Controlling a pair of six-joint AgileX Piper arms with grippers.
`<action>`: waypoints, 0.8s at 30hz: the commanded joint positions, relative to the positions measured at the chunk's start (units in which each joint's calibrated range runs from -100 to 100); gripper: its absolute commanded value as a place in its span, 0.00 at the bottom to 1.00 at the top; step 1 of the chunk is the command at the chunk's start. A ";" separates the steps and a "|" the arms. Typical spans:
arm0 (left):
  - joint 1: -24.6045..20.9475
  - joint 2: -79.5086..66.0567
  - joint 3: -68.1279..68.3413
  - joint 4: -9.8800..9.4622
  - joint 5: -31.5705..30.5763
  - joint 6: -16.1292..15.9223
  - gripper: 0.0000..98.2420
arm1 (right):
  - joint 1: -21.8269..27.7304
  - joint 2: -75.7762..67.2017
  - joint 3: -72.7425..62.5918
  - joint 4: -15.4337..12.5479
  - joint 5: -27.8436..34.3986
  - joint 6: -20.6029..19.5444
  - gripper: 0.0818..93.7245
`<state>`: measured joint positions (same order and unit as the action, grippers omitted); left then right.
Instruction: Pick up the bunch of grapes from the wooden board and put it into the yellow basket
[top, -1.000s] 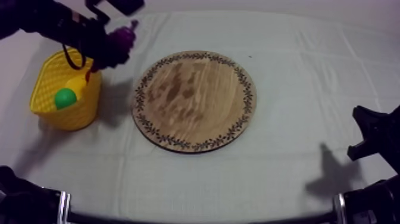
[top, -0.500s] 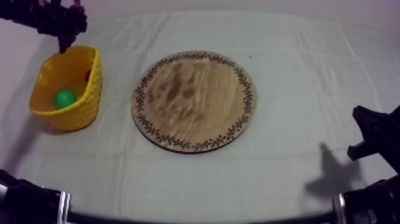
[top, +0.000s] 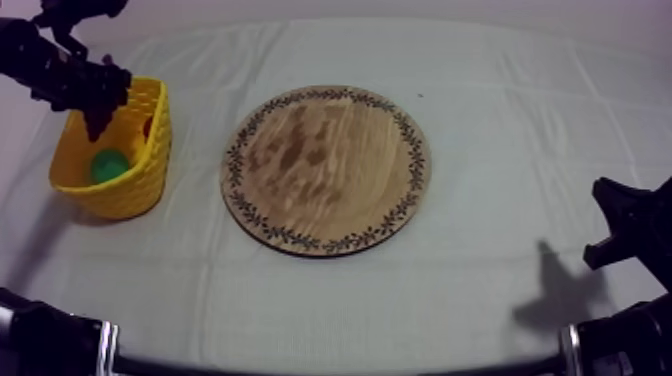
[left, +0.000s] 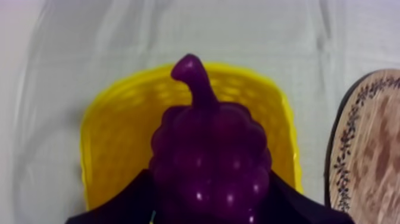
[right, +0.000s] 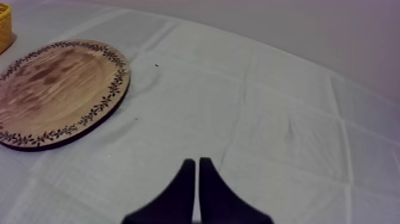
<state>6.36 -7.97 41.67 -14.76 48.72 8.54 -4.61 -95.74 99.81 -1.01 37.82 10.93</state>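
The purple bunch of grapes (left: 208, 155) hangs stem-forward just above the yellow basket (left: 113, 119), with my left gripper (left: 208, 205) shut on it. From above, the left gripper (top: 97, 118) is over the basket, and the arm covers the grapes. The round wooden board (top: 325, 168) lies bare in the middle of the table. My right gripper (right: 196, 187) is shut on nothing, its fingers together as a narrow wedge, low at the right side (top: 625, 235) and well away from the board (right: 56, 89).
A green fruit (top: 108, 165) lies inside the basket. The board's patterned rim (left: 357, 149) sits close to the basket's right side. Open cloth stretches in front of and to the right of the board.
My left arm has carried the grapes leftward from the basket's board side to over the basket and has come lower. The right arm has not moved.
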 joint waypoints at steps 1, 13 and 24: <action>-0.15 0.15 1.18 -0.01 -0.13 0.20 0.39 | 0.02 -0.01 -0.03 0.01 0.00 -0.01 0.00; -1.67 0.60 4.63 0.20 -1.89 0.79 0.38 | 0.02 -0.01 -0.03 0.01 0.00 -0.01 0.00; -2.44 -0.04 5.10 0.35 -2.19 0.27 0.52 | 0.02 -0.01 -0.03 0.01 0.00 -0.01 0.00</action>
<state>3.95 -7.91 46.83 -14.38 46.50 8.84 -4.61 -95.74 99.81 -1.01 37.82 10.93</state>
